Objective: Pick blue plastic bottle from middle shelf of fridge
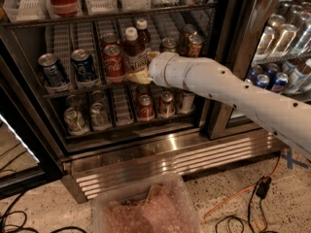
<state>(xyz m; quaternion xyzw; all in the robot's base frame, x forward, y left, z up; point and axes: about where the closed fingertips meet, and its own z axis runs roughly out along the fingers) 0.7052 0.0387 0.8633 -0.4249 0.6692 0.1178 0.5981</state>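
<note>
The blue plastic bottle [131, 51], with dark drink, a white cap and a pale label, stands upright at the front of the middle shelf [73, 88], next to a red can [113, 63]. My gripper [139, 74] at the end of the white arm [214, 84] reaches in from the right and is shut on the bottle's lower body. A second white-capped dark bottle [143, 32] stands just behind it. The fridge [146, 152] stands open to me, with its ribbed steel base below.
Two blue cans [83, 65] stand left on the middle shelf; green [168, 44] and gold cans [194, 44] stand right. Silver and red cans [76, 120] stand on the shelf below. The black door post [240, 57] is close to the arm. A clear bin [146, 208] and cables [243, 203] lie on the floor.
</note>
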